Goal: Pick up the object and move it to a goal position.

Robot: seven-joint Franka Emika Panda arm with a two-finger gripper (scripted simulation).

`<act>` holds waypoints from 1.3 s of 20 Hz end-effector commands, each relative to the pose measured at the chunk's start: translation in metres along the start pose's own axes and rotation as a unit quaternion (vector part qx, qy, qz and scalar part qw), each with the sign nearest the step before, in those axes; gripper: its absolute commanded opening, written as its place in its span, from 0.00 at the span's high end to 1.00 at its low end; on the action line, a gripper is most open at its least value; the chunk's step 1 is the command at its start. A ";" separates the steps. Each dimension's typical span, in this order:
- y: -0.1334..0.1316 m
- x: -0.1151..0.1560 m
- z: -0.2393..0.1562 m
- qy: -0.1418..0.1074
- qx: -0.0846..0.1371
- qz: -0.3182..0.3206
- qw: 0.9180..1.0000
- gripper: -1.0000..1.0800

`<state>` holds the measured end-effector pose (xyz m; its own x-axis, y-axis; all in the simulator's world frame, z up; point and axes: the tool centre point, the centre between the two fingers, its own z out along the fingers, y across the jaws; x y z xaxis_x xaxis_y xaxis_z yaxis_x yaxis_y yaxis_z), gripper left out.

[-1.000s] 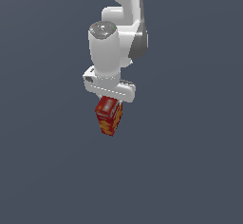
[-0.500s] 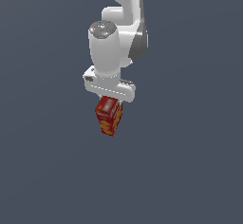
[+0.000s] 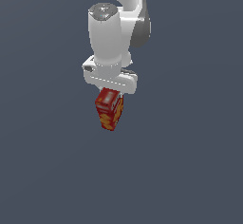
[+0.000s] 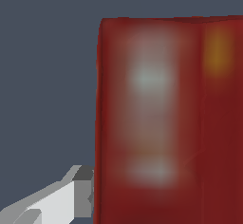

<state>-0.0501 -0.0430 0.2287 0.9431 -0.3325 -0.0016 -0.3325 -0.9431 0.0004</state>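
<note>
The hand point(image 3: 110, 91) clamps the top of the red box point(image 3: 109, 109), which hangs tilted beneath it. Carry smoothly now, grip firm, so the box doesn't swing or slip.

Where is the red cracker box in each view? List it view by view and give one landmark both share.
Exterior view: the red cracker box hangs just under the white gripper, near the picture's middle, against plain grey.
Wrist view: the box fills most of the picture, blurred, with pale lettering on its face.
Shared landmark: the gripper; one grey-tipped white finger meets the box's edge in the wrist view.
</note>
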 end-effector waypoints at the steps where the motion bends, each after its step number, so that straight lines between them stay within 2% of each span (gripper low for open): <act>1: 0.000 -0.005 -0.018 0.001 0.000 0.000 1.000 1.00; 26: -0.003 -0.078 -0.271 0.001 0.000 0.000 1.000 1.00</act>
<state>-0.1182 -0.0158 0.4842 0.9430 -0.3327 0.0006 -0.3327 -0.9430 0.0008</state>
